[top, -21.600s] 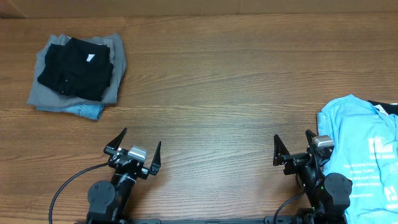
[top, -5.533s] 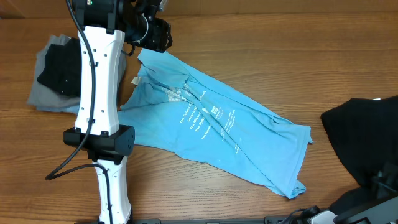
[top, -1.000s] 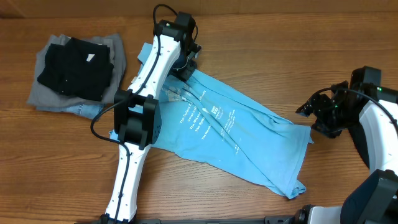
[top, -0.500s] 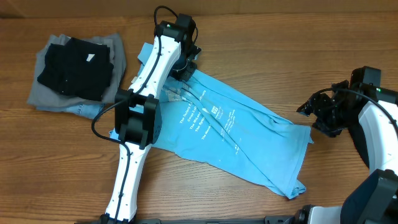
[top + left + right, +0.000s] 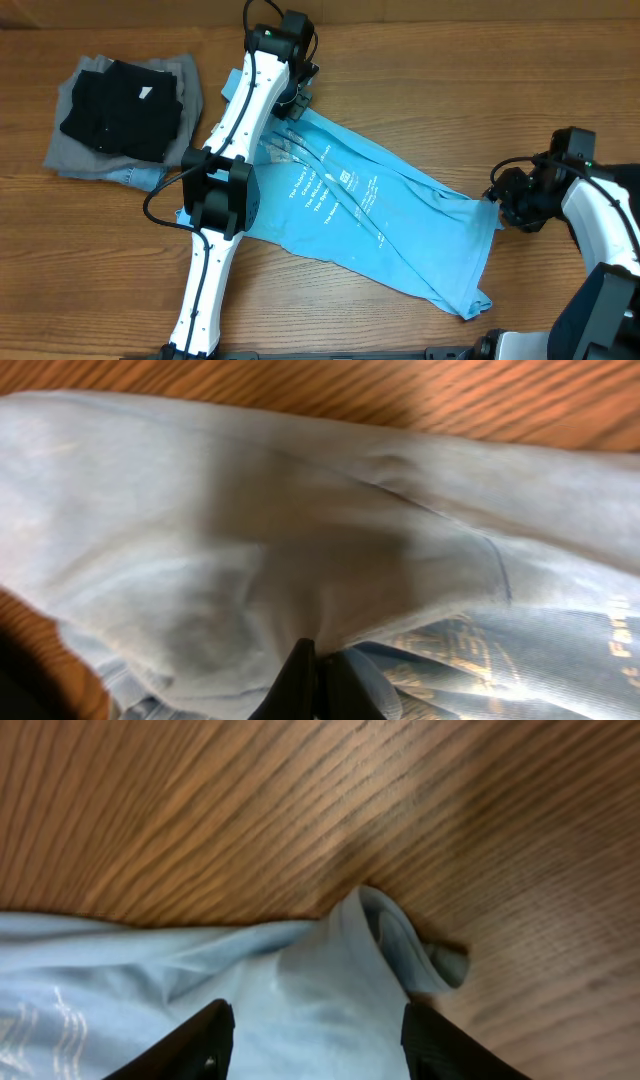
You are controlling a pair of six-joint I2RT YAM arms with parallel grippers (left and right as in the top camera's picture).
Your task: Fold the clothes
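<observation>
The light blue shirt (image 5: pixel 350 200) lies spread out on a slant across the table, white lettering up. My left gripper (image 5: pixel 293 103) is at its far upper end, shut on a fold of the blue cloth (image 5: pixel 250 540); in the left wrist view the black fingertips (image 5: pixel 300 685) pinch the fabric together. My right gripper (image 5: pixel 497 195) is at the shirt's right corner. In the right wrist view the gripper (image 5: pixel 320 1040) is open, its fingers (image 5: pixel 205 1045) standing either side of the bunched blue corner (image 5: pixel 390 935).
A folded stack sits at the far left: a black garment (image 5: pixel 120 110) on top of a grey one (image 5: pixel 190 85), with a denim piece (image 5: pixel 145 178) underneath. The wooden table (image 5: pixel 450 90) shows behind and to the right of the shirt.
My left gripper has shut on the shirt's upper end and lifted it slightly. My right gripper has moved down and forward onto the shirt's right corner, jaws a little narrower.
</observation>
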